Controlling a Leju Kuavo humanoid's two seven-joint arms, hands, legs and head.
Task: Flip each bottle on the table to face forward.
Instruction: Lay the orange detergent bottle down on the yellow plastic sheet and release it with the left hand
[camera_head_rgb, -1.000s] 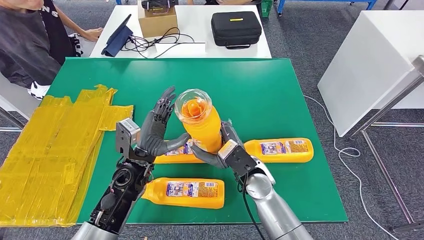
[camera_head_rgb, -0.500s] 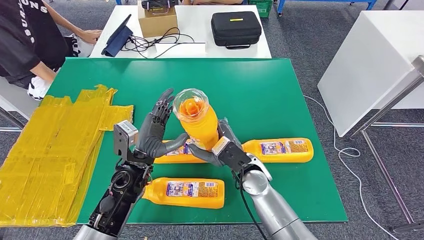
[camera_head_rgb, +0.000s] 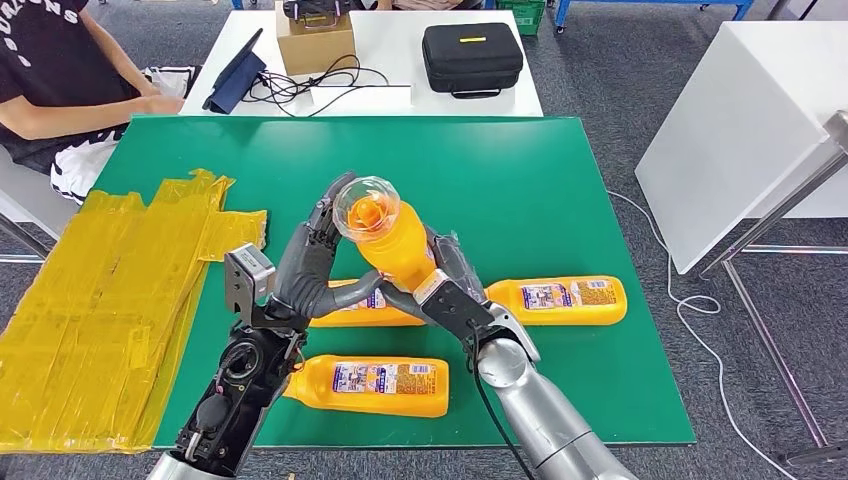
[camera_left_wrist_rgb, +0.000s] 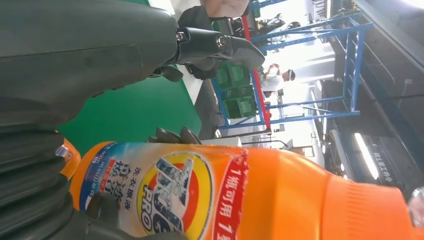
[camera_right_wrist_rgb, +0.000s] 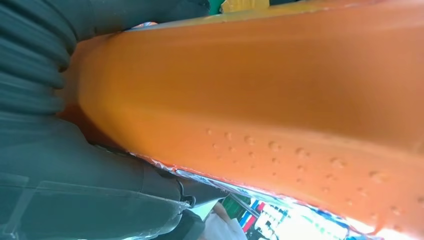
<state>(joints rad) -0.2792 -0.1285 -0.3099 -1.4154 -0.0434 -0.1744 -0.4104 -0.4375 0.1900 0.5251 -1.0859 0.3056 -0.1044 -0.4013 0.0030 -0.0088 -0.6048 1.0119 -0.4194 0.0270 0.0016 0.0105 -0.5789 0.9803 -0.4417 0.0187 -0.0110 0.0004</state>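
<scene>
An orange detergent bottle (camera_head_rgb: 402, 256) with a clear cap (camera_head_rgb: 366, 206) is held up above the green table (camera_head_rgb: 520, 180), leaning left. My right hand (camera_head_rgb: 442, 292) grips its lower body from the right. My left hand (camera_head_rgb: 308, 266) stands beside it, fingers straight and spread along the bottle, thumb under its base. The left wrist view shows the bottle's printed front label (camera_left_wrist_rgb: 175, 192) close under my left hand (camera_left_wrist_rgb: 90, 50). In the right wrist view its plain orange back (camera_right_wrist_rgb: 280, 85) lies against my right hand (camera_right_wrist_rgb: 75, 185). Three more orange bottles lie flat: (camera_head_rgb: 557, 299), (camera_head_rgb: 375, 385), (camera_head_rgb: 345, 312).
Crumpled yellow plastic sheets (camera_head_rgb: 110, 290) cover the table's left edge. A person (camera_head_rgb: 60, 80) sits at the back left. Behind stands a white table with a black case (camera_head_rgb: 472, 57) and a cardboard box (camera_head_rgb: 315, 40). Another white table (camera_head_rgb: 740, 120) stands to the right.
The held bottle has tipped and shifted left, toward my left hand, whose fingers still stand clear of it. The person at the back left has shifted.
</scene>
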